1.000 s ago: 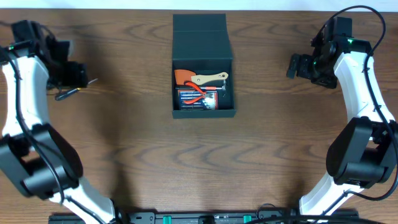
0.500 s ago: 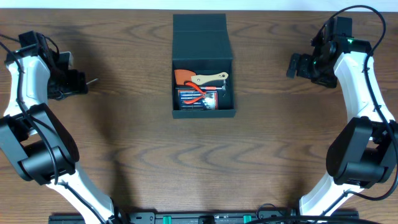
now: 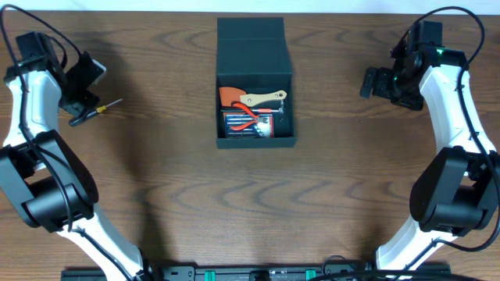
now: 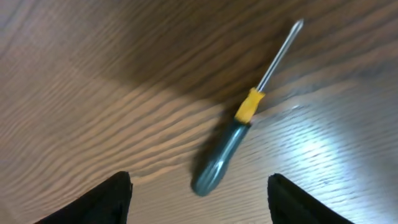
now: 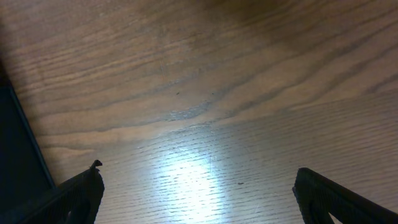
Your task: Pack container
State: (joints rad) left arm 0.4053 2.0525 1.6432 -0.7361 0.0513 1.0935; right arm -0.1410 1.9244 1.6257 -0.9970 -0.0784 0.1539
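The container (image 3: 255, 55), a dark teal-black square box, stands open at the far middle of the table with its flap lid folded back. Inside lie a wood-handled tool (image 3: 262, 98), an orange item, red-handled pliers (image 3: 248, 119) and a small case. A screwdriver (image 3: 98, 110) with a dark handle, yellow collar and metal shaft (image 4: 235, 138) lies on the table at the far left. My left gripper (image 3: 82, 97) is open and empty just above it; its handle end sits between the fingers (image 4: 199, 182). My right gripper (image 3: 370, 82) is open and empty over bare wood (image 5: 198, 175), right of the box.
The container's dark side wall (image 5: 18, 146) shows at the left edge of the right wrist view. The wooden table's far edge (image 3: 141, 11) runs just behind the box and both arms. Cables loop from both arms.
My left gripper has turned and drawn back a little toward the far left, uncovering the screwdriver, which lies in about the same place. The right arm has not moved.
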